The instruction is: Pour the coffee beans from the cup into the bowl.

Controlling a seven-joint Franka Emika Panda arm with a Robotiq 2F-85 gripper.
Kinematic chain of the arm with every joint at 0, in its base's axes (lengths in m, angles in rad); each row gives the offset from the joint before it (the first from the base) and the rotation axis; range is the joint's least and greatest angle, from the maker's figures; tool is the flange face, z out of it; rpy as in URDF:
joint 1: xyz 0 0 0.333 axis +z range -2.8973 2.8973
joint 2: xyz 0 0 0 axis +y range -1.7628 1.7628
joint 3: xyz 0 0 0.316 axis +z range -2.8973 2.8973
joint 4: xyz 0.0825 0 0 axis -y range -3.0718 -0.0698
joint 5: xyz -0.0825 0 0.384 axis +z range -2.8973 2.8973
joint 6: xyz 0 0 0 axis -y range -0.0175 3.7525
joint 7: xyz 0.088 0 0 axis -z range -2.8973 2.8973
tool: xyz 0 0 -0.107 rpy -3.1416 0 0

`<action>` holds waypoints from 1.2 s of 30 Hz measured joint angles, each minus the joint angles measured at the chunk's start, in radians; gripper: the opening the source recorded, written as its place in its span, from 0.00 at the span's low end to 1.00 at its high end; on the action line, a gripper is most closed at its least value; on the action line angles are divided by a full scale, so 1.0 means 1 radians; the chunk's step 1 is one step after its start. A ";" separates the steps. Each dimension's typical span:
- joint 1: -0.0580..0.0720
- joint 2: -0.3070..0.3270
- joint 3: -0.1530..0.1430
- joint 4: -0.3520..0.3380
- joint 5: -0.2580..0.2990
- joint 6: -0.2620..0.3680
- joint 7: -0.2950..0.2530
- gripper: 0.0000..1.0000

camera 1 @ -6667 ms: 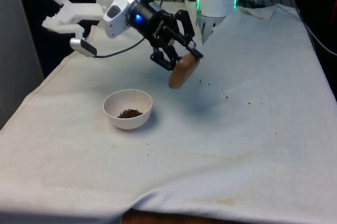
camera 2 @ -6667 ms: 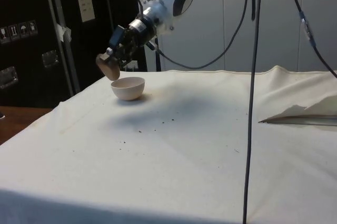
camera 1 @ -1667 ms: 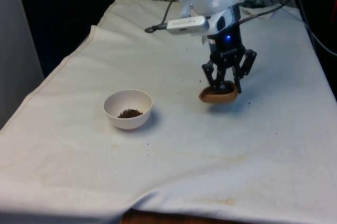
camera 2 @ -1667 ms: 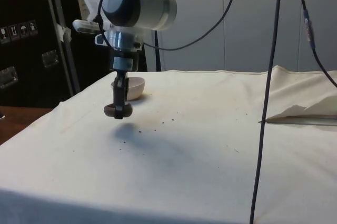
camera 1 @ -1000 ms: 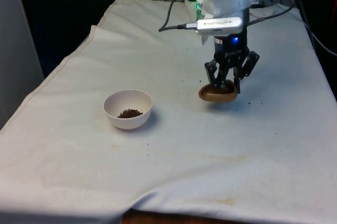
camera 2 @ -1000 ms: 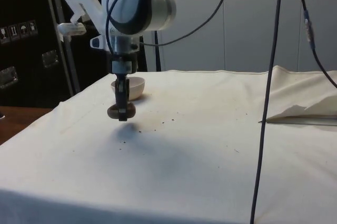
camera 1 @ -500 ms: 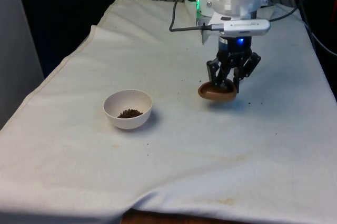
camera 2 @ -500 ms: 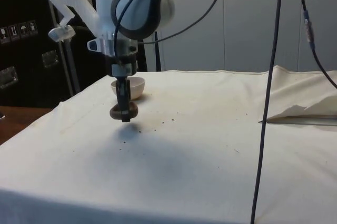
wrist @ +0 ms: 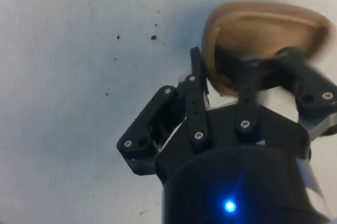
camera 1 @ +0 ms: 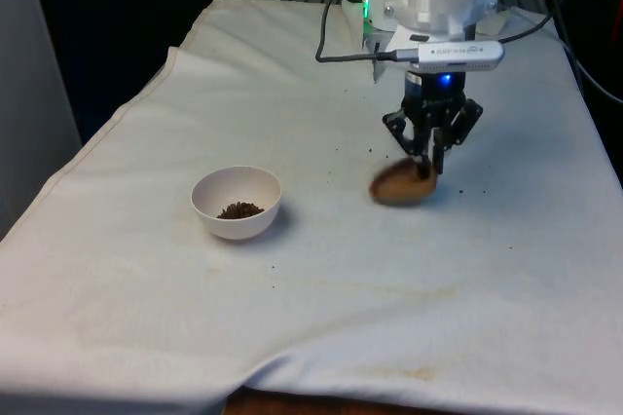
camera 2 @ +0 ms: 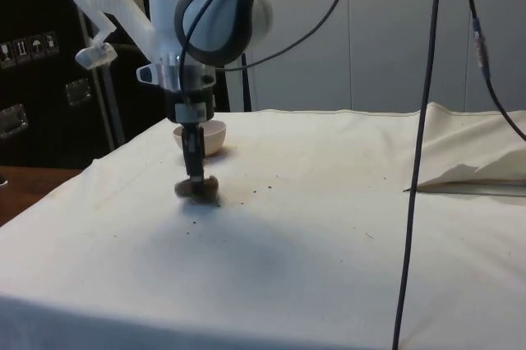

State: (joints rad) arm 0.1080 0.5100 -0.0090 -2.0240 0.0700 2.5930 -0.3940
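Beans already in the white bowl [camera 1: 237, 203]; step in hand looks like setting the emptied brown cup [camera 1: 399, 183] down on the surface, well to the front view's right of the bowl. Gripper [camera 1: 425, 168] nearly closed on the cup rim, one finger inside, seemingly letting go. Cup looks tilted, at or on the cloth. Next: lift straight up, clear the rim, retreat

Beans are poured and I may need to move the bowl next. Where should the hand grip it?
Probably take the white bowl by its rim, coming straight down from above, one finger inside and one outside. It stands upright and open, its rounded wall tapers downward, and the beans sit low in the middle, clear of the rim.
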 measured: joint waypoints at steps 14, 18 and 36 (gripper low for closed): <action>0.000 0.002 0.000 0.000 0.000 0.000 -0.001 0.90; 0.000 0.002 0.000 0.001 0.000 0.000 -0.002 1.00; -0.001 -0.067 0.000 0.004 0.000 -0.061 -0.002 1.00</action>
State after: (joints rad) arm 0.1070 0.4430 -0.0090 -2.0200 0.0700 2.5320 -0.3960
